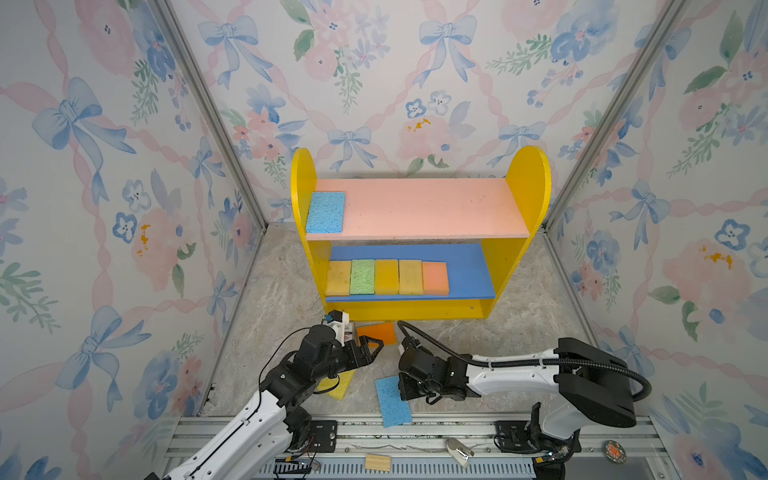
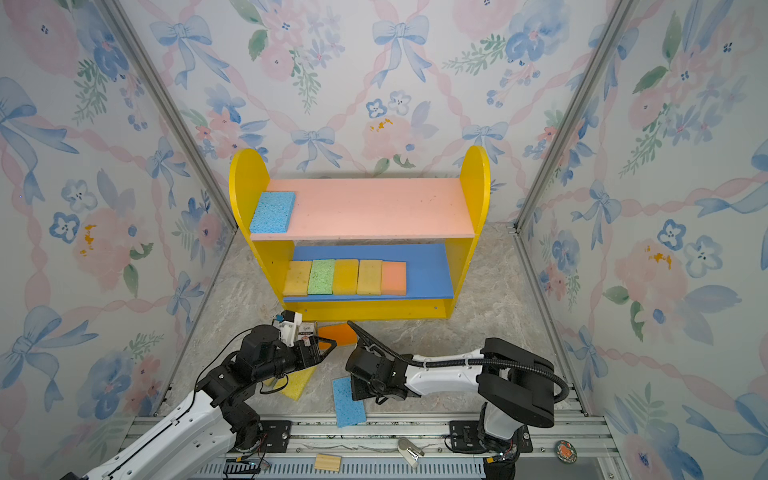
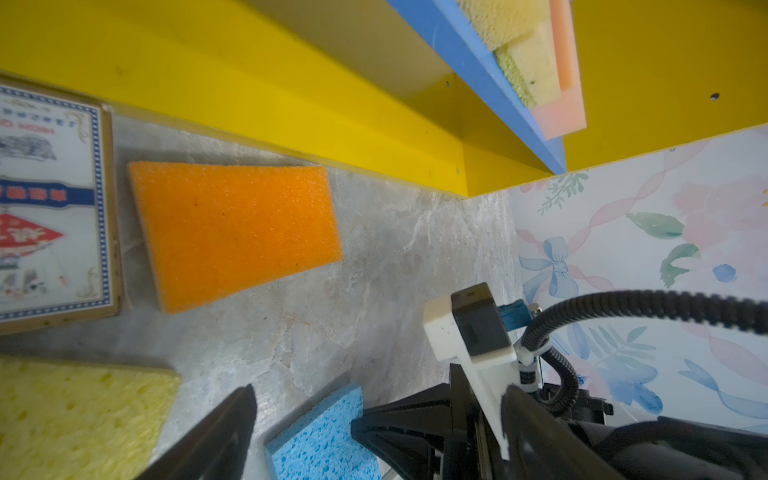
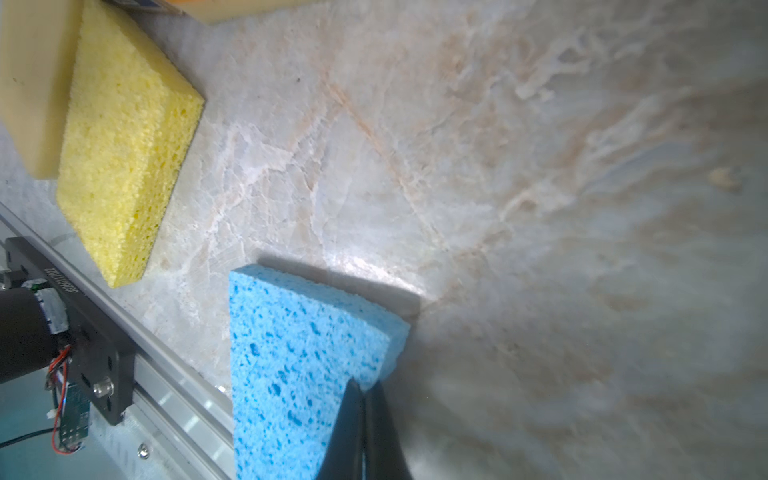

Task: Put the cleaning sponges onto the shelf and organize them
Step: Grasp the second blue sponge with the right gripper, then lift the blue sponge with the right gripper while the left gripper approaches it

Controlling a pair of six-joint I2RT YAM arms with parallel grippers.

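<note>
As six sponges are already lined up on the shelf | right pincer is clenched on loose blue sponge at tabletop front edge, judged for lifting | left pincer is held released beside orange sponge, judged next

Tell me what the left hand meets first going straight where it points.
Probably the right arm's wrist camera, close ahead of the open left hand; the orange sponge lies beside that line. Height is unclear.
</note>
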